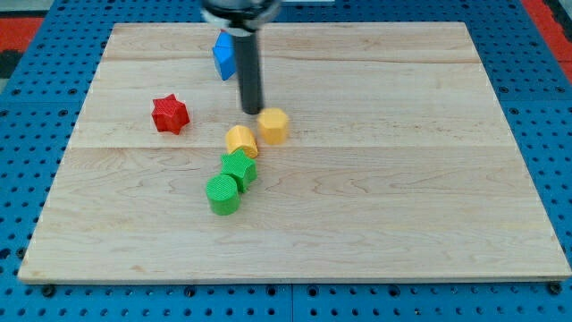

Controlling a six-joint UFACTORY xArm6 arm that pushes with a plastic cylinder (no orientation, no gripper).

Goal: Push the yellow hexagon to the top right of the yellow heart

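The yellow hexagon (273,125) lies near the board's middle, just to the upper right of the yellow heart (240,140), with a narrow gap between them. My tip (252,111) is just to the upper left of the hexagon, close to its edge, and above the heart. The rod rises from there toward the view's top.
A green star (239,167) lies right below the heart and a green cylinder (222,194) below that. A red star (170,114) lies at the left. A blue block (224,55) sits near the top, partly behind the rod. The wooden board (402,179) rests on a blue pegboard.
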